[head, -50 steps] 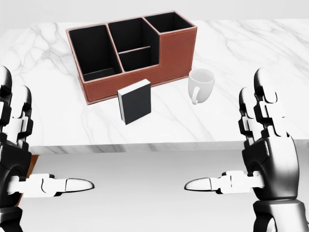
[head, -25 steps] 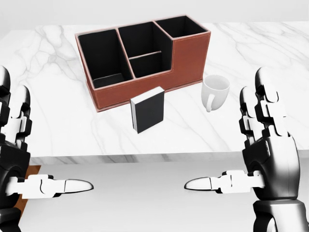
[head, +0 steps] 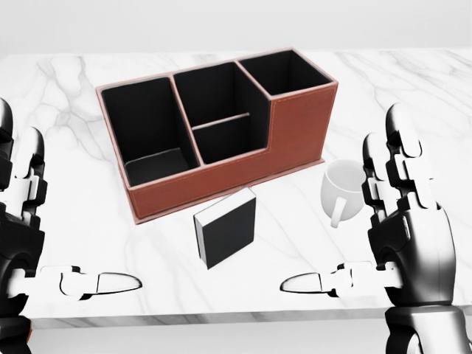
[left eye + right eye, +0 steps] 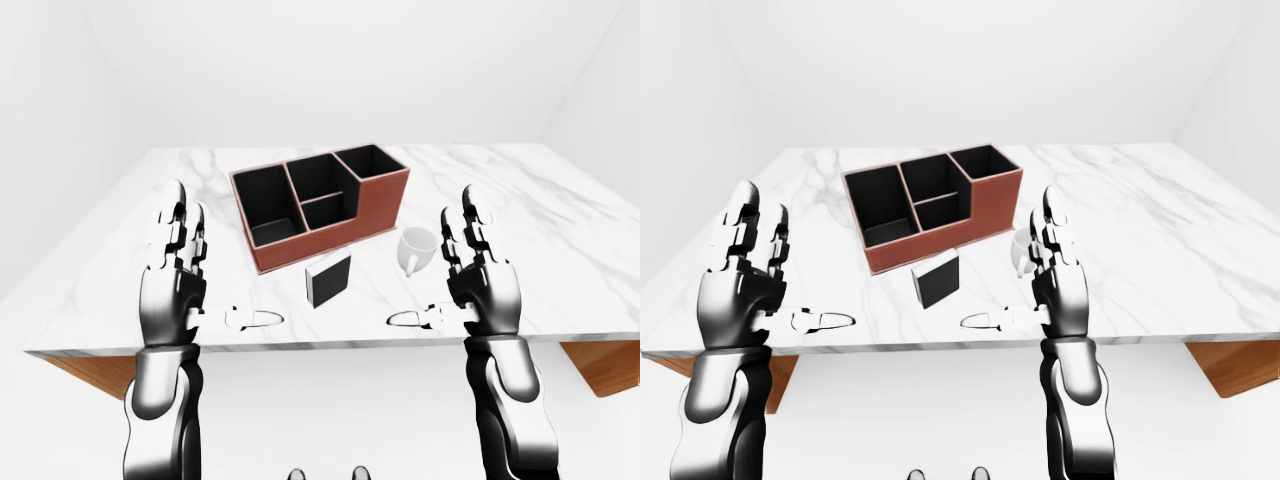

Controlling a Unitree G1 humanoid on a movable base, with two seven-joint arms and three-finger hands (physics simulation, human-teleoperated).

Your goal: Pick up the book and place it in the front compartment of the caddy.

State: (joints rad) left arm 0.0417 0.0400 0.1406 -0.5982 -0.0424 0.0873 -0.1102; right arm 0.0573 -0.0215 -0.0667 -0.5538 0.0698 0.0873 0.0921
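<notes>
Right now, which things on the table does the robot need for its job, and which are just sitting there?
Needed:
book, standing on the marble table
brown caddy, where the book goes
both open hands, left hand and right hand

Just sitting there:
white mug

Desk [image 3: 66, 88]: white marble look, grey veining, smooth polish; wood-toned underside. Caddy [image 3: 302, 122]: brown leather-like grained outer wall, matt black lining. Book [image 3: 230, 232]: matt black cover, white paper edge. Mug [image 3: 343, 188]: smooth white ceramic look. Left hand [image 4: 175, 290] and right hand [image 4: 480, 285]: glossy black and silver shells.
</notes>
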